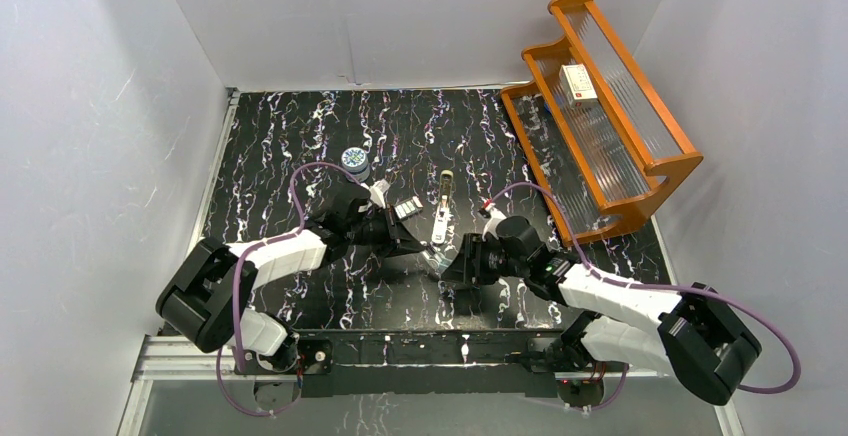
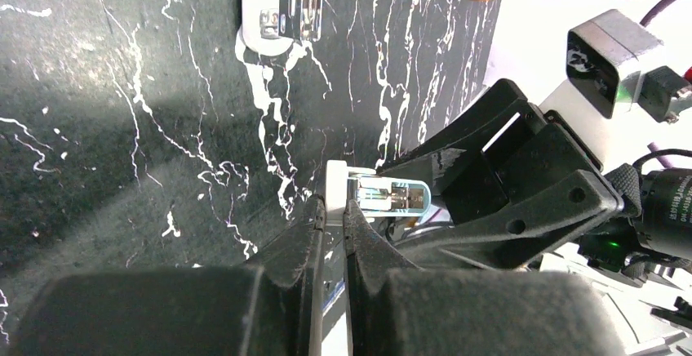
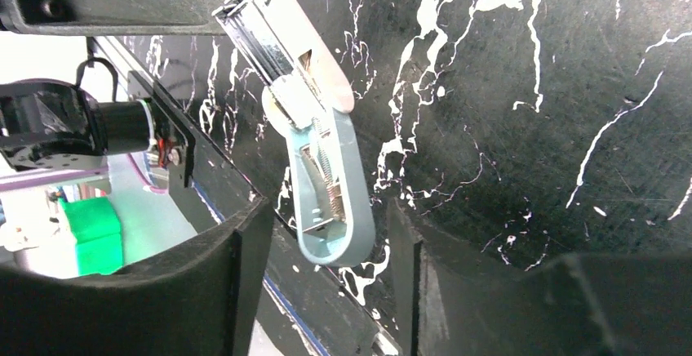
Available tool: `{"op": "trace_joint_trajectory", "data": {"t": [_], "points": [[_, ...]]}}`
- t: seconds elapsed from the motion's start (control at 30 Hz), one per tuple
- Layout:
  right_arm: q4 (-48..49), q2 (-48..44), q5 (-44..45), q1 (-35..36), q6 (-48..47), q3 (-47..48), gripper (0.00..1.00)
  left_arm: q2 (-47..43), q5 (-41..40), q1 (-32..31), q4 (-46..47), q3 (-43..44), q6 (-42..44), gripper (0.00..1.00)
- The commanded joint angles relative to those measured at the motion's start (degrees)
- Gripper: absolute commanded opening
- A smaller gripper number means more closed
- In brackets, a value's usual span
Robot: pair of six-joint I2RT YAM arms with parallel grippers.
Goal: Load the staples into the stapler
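The cream-beige stapler lies hinged open on the black mat, its metal rail showing; its near end shows at the top of the left wrist view. The grey tray of staples sits just left of it. My left gripper is shut on the white part of another stapler, a shorter light blue one, and holds it hinged open above the mat. My right gripper is open, with a finger on each side of the hanging blue half and not touching it.
A round blue-and-white tin stands at the back left of the mat. An orange wooden rack at the right holds a white box with a red mark. White walls close in both sides.
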Motion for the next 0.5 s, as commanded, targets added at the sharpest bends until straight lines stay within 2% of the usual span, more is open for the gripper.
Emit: {"op": "trace_joint_trajectory", "data": {"t": [0.0,0.23,0.4,0.47], "points": [[4.2,-2.0,1.6,0.0,6.9,-0.3,0.66,-2.0,-1.7,0.2,2.2,1.7,2.7,0.00],[8.0,-9.6,9.4,0.0,19.2,-3.9,0.83,-4.2,-4.3,0.2,3.1,1.1,3.6,0.00],[8.2,-10.5,13.2,0.0,27.3,-3.5,0.83,-5.2,-6.2,0.2,3.9,0.6,3.5,0.00],[5.9,-9.5,14.1,0.0,29.6,-1.8,0.79,-5.4,-6.5,0.2,4.1,0.6,3.2,0.00]]}}
